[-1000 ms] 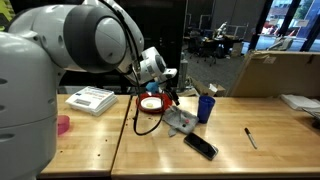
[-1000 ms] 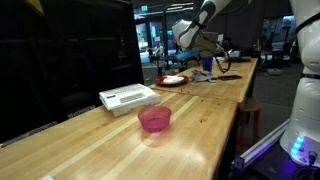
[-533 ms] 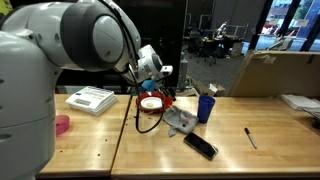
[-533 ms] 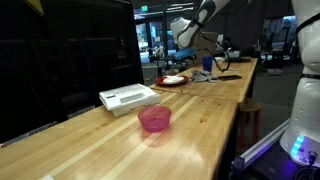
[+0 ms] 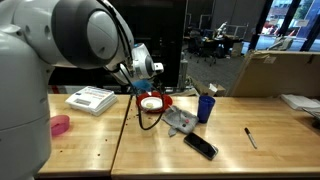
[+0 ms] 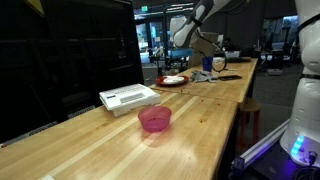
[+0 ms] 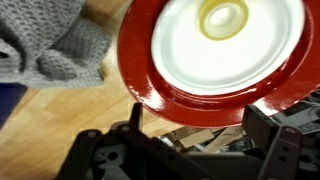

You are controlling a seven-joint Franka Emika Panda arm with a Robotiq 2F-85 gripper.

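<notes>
Gripper [image 7: 195, 135]: fingers spread wide, holding nothing, hanging just above red plate [image 7: 140, 85] on table [image 5: 280, 150] | risk: coming down off-centre, striking rim, tipping plate, sliding white dish [image 7: 230, 60] off | beside: snagging grey cloth [image 7: 50, 45] | beyond: knocking blue cup [image 5: 205, 107], phone [image 5: 200, 146]

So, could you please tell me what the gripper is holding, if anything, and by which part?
Nothing, it seems: the gripper hangs open above the rim of the red plate, touching nothing.
</notes>
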